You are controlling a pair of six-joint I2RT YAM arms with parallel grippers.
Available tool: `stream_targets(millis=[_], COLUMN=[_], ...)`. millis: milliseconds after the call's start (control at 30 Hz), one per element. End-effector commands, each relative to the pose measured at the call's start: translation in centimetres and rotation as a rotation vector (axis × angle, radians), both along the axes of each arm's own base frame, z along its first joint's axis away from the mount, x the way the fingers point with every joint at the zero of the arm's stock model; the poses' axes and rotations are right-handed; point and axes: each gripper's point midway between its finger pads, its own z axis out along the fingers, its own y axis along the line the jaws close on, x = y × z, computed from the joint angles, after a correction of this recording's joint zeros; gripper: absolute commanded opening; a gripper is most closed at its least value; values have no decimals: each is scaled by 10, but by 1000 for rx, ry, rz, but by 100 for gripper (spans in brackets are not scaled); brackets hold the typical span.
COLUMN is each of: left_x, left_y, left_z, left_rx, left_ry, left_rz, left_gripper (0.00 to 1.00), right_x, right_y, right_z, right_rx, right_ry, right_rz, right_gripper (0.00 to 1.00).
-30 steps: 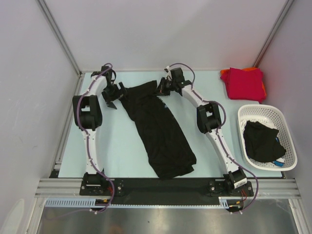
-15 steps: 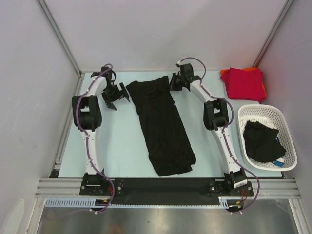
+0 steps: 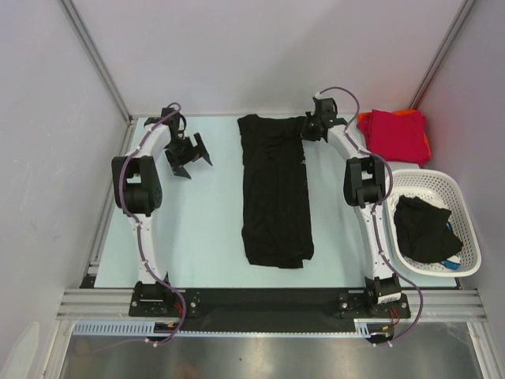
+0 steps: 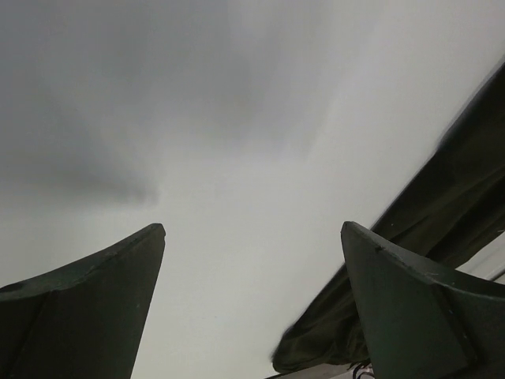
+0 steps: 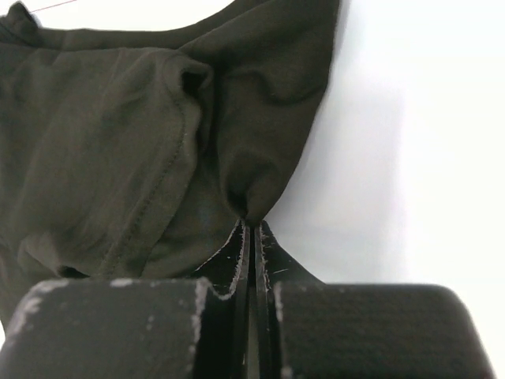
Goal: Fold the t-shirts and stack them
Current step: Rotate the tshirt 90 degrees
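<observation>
Top external view: the black t-shirt lies in a long strip at frame centre. Its upper right corner is pinched by the closed right gripper — the left gripper, upper left, gapes wide, holding nothing.

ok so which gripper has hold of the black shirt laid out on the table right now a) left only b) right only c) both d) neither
b: the right gripper is shut on a pinch of the black t-shirt at its far right corner, while the left gripper stands open, apart from the cloth.
</observation>
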Motion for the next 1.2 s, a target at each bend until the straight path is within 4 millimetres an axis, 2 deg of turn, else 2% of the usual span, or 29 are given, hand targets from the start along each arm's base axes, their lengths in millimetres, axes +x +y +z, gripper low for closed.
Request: stream_targets(millis=[0, 33, 67, 100, 133, 167, 200, 233, 267, 300, 333, 367, 400, 433, 467, 500, 533, 567, 600, 633, 667, 700, 767, 833, 867, 1000, 1167], left_x=[8, 7, 9, 6, 1, 0, -10, -19, -25, -36, -49, -59, -74, -89, -100, -120, -137, -145, -166, -178, -184, -205, -226, -240, -247, -270, -288], left_y=[-17, -25, -32, -42, -57, -66, -76, -93, -103, -111, -127, -133, -137, -147, -151, -150, -157, -154, -148, -149, -146, -139, -130, -130, -125, -132, -147], left_z=[36, 39, 44, 54, 60, 65, 63, 75, 76, 72, 77, 76, 66, 60, 63, 46, 41, 41, 26, 22, 24, 11, 8, 10, 12, 19, 16], left_rx=[-55, -69, -86, -125, -139, -153, -171, -179, -179, -170, -131, -108, -86, -66, -63, -52, -38, -5, 10, 19, 27, 38, 49, 64, 90, 109, 108], left_ry=[-104, -112, -133, -150, -165, -183, -171, -202, -210, -204, -235, -234, -205, -188, -192, -137, -113, -118, -65, -49, -67, -8, 11, 7, -7, -34, -43], left_rz=[-50, -63, -75, -93, -126, -146, -171, -227, -265, -305, -392, -432, -467, -507, -524, -539, -562, -559, -563, -554, -539, -517, -502, -510, -514, -553, -613], left_gripper=[100, 100, 100, 100, 100, 100, 100, 100, 100, 100, 100, 100, 100, 100, 100, 99, 99, 99, 98, 97, 93, 90, 84, 82, 82, 83, 84], right_x=[2, 1, -2, -12, -18, -28, -37, -57, -73, -89, -111, -126, -152, -169, -196, -221, -240, -269, -288, -309, -333, -349, -382, -406, -422, -459, -483], right_y=[-31, -32, -34, -38, -40, -46, -49, -55, -58, -64, -70, -70, -75, -77, -78, -79, -76, -74, -71, -67, -64, -60, -50, -39, -39, -34, -26], right_z=[36, 54, 66, 66, 75, 117, 129, 125, 169, 183, 167, 173, 197, 195, 176, 185, 180, 152, 147, 151, 130, 131, 114, 106, 96, 75, 56], right_rx=[-59, -58, -66, -81, -95, -107, -115, -126, -122, -128, -140, -127, -118, -114, -109, -101, -88, -80, -68, -64, -56, -31, -28, -57, -78, -136, -100], right_ry=[-49, -66, -74, -45, -47, -102, -109, -73, -136, -137, -76, -71, -90, -64, 9, 20, 51, 142, 183, 180, 255, 270, 360, 403, 457, 533, 587], right_rz=[-20, -25, -30, -30, -30, -34, -29, -25, -17, -18, -17, -4, 2, 9, 21, 31, 43, 63, 57, 67, 76, 64, 98, 131, 143, 180, 193], right_gripper=[8, 18, 21, 25, 29, 32, 34, 36, 38, 41, 46, 47, 50, 52, 52, 52, 52, 52, 52, 52, 52, 51, 50, 50, 50, 48, 47])
